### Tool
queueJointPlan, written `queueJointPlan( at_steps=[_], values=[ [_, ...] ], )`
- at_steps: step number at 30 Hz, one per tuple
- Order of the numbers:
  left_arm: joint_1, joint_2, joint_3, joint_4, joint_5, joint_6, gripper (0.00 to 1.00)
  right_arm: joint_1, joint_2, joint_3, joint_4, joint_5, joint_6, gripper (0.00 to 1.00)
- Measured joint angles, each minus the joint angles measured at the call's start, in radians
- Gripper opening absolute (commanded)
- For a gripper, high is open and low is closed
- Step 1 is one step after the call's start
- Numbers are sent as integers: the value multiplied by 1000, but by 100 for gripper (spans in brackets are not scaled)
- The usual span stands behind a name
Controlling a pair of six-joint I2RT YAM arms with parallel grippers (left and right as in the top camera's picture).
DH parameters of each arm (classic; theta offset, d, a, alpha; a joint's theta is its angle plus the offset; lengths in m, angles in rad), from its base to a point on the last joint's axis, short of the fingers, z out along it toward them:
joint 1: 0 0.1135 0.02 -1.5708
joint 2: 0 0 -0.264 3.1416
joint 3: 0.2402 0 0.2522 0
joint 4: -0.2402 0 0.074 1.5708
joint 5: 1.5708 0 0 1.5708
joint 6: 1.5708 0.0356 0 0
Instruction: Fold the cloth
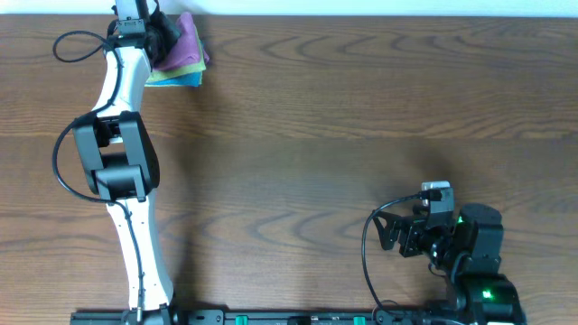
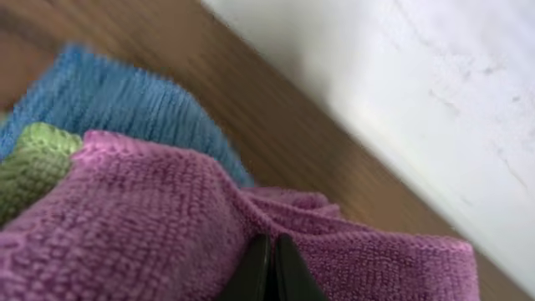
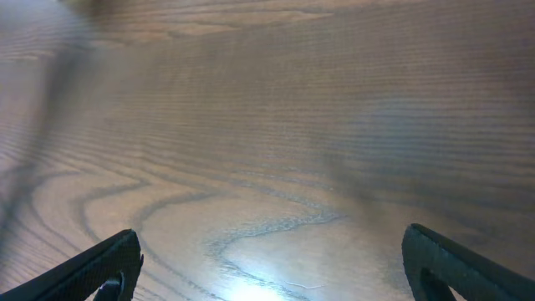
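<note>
The purple cloth (image 1: 190, 41) lies at the table's far left edge, on top of a stack of other cloths. In the left wrist view the cloth (image 2: 150, 217) fills the lower frame and puckers into a crease right at the fingertips. My left gripper (image 2: 273, 240) has its two black fingers pressed together, pinching that crease. From overhead the left gripper (image 1: 165, 38) sits at the cloth's left side. My right gripper (image 1: 390, 233) hovers above the table at the near right, far from the cloth. Its fingers (image 3: 100, 267) are spread wide over bare wood, nothing between them.
Under the purple cloth lie a yellow-green folded cloth (image 2: 33, 163) and a blue folded cloth (image 2: 109, 96), both peeking out (image 1: 181, 79). Just behind the stack runs the table's far edge, with a white surface (image 2: 418, 84) beyond it.
</note>
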Motion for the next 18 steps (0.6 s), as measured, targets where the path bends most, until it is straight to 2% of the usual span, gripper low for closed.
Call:
queueJointPlan(
  at_steps=[2, 3, 4, 5, 7, 12, 18],
  values=[
    [0, 0, 3, -33, 0, 11, 6, 0, 0, 0, 0, 0, 0, 99],
    [0, 0, 4, -39, 0, 23, 11, 0, 0, 0, 0, 0, 0, 99],
    [0, 0, 4, -39, 0, 31, 25, 0, 0, 0, 0, 0, 0, 99],
    [0, 0, 6, -39, 2, 55, 62, 0, 0, 0, 0, 0, 0, 99],
    [0, 0, 14, -38, 12, 78, 94, 0, 0, 0, 0, 0, 0, 99],
    [-5, 0, 80, -72, 22, 156, 96, 0, 0, 0, 0, 0, 0, 99],
    [-3, 0, 220, -223, 18, 224, 96, 0, 0, 0, 0, 0, 0, 99]
  ],
)
